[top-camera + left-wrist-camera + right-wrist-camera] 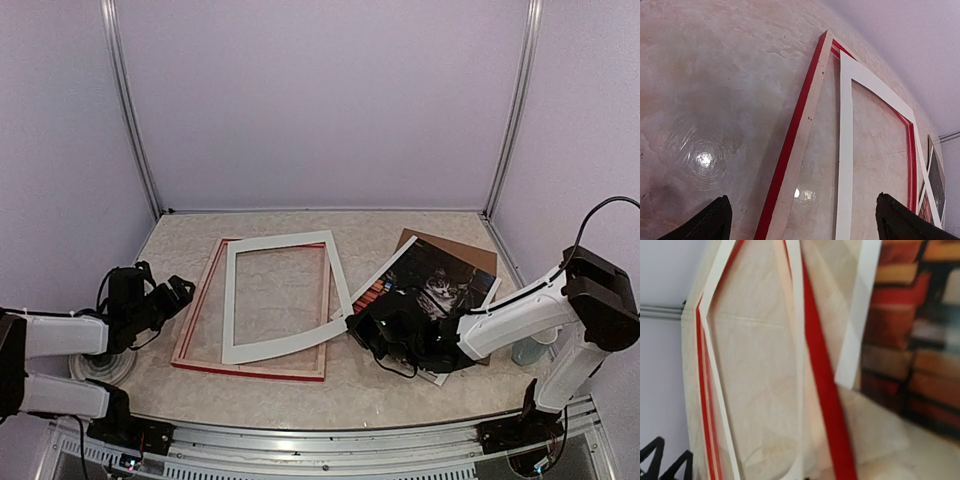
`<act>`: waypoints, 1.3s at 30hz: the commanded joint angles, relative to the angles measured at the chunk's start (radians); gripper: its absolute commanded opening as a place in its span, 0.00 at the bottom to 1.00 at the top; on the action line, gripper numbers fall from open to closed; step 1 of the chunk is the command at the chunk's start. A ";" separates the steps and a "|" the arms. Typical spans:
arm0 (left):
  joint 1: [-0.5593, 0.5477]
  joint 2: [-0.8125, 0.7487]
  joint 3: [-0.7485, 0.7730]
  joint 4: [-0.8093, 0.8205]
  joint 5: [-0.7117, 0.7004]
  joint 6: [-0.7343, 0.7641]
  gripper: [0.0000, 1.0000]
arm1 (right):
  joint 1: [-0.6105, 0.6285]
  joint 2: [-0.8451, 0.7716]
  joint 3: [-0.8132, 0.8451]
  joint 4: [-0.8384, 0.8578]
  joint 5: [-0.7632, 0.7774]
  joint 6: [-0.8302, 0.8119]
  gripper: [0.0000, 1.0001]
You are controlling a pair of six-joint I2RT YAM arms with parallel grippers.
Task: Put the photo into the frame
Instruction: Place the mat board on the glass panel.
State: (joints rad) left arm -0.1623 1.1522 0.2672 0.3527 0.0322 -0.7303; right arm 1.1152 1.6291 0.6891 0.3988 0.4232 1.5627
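The red frame point(196, 322) lies flat left of centre, with a white mat border point(231, 300) lying askew on it. The cat photo point(440, 285) lies to the right on a brown backing board point(455, 250). My right gripper point(364, 330) is low over the photo's near left corner; its fingers do not show in the right wrist view, which shows the photo's books point(910, 340), the frame's red rail point(825, 385) and the mat's corner point(860, 315). My left gripper point(176, 292) is open and empty, its fingertips point(715, 220) on either side of the frame's left rail point(800, 130) and the mat point(845, 140).
A round clear disc point(100, 366) lies under my left arm. A pale object point(526, 350) stands by my right arm's base. Metal posts point(510, 110) and enclosure walls close the back and sides.
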 commanded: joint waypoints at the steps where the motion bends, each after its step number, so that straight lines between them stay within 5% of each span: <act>1: 0.009 -0.009 -0.017 0.027 0.013 0.006 0.99 | 0.026 0.026 0.058 0.044 -0.003 0.010 0.00; 4: 0.009 -0.012 -0.017 0.028 0.016 0.006 0.99 | 0.043 0.027 0.073 0.040 0.000 0.010 0.00; 11: 0.009 -0.011 -0.018 0.032 0.021 0.006 0.99 | 0.057 0.050 0.108 0.043 -0.090 -0.004 0.22; 18: 0.009 -0.015 -0.019 0.034 0.020 0.007 0.99 | 0.060 0.028 0.131 -0.029 -0.152 -0.044 0.34; 29: 0.009 -0.009 -0.020 0.043 0.029 0.007 0.99 | 0.061 0.118 0.326 -0.221 -0.297 -0.261 0.43; 39: 0.009 -0.012 -0.020 0.042 0.031 0.009 0.99 | 0.061 0.209 0.419 -0.281 -0.395 -0.292 0.45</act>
State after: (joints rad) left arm -0.1623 1.1503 0.2581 0.3737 0.0532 -0.7300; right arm 1.1652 1.8244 1.0698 0.1761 0.0639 1.3033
